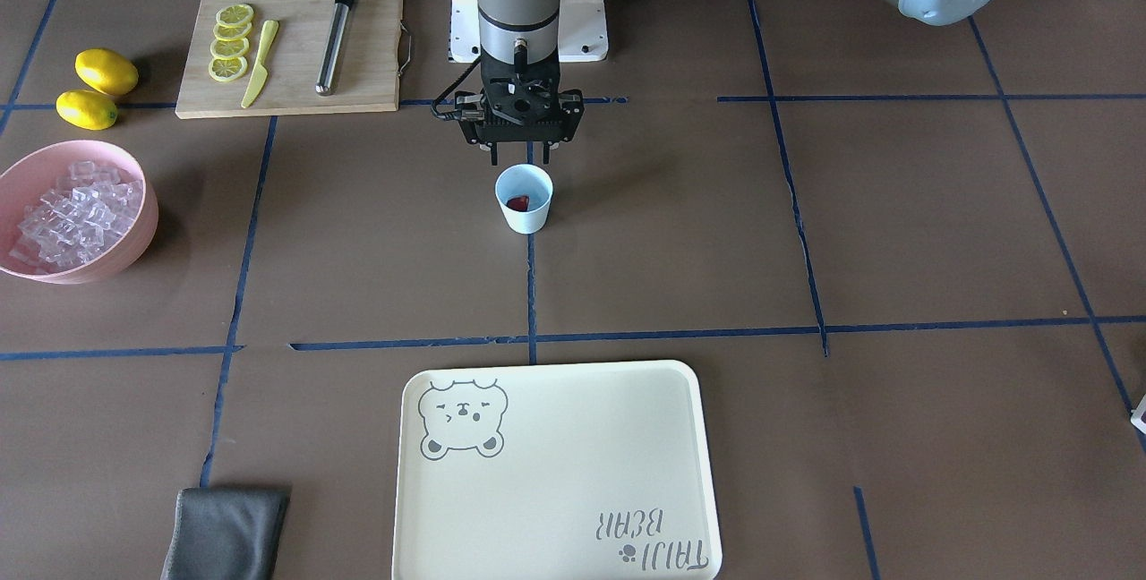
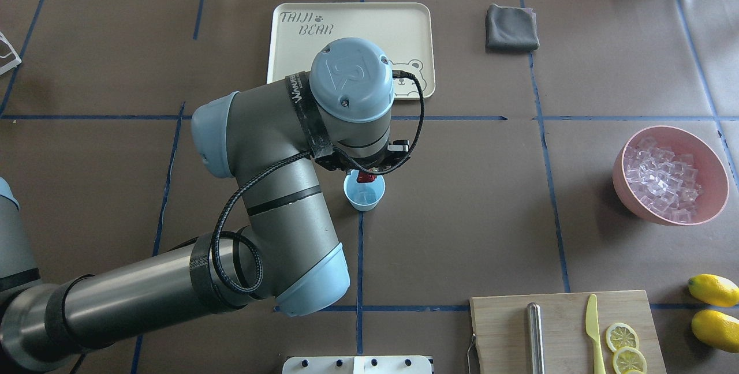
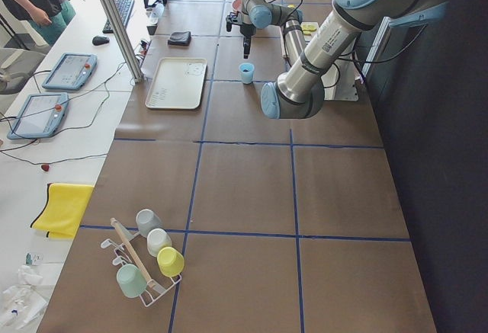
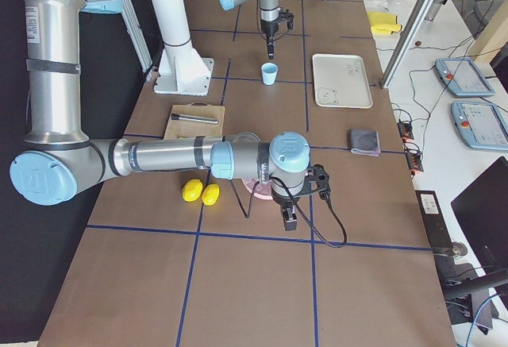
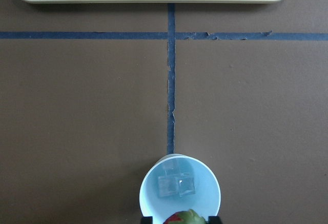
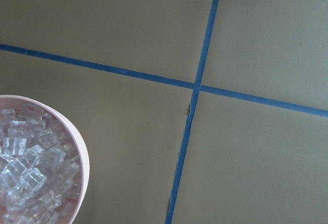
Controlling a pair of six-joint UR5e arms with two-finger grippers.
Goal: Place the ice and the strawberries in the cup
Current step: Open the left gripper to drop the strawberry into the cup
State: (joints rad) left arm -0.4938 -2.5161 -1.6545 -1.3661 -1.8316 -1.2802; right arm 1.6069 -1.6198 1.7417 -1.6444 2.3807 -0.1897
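Note:
The pale blue cup (image 1: 524, 220) stands at the middle of the table on a blue tape line. In the left wrist view it holds two ice cubes (image 5: 177, 184) and the strawberry (image 5: 182, 218) against its near wall. The strawberry (image 1: 517, 202) also shows inside the cup from the front. My left gripper (image 1: 522, 157) hangs open well above the cup's rim, its fingers spread wider than the berry. More ice (image 1: 76, 213) fills the pink bowl (image 2: 626, 154). My right gripper (image 4: 290, 220) shows only in the exterior right view, beside that bowl; I cannot tell whether it is open or shut.
A cream tray (image 1: 555, 473) lies beyond the cup on the operators' side, with a grey cloth (image 1: 228, 531) beside it. A cutting board (image 1: 367, 52) carries lemon slices, a yellow knife and a metal rod. Two lemons (image 1: 94, 88) lie near the bowl.

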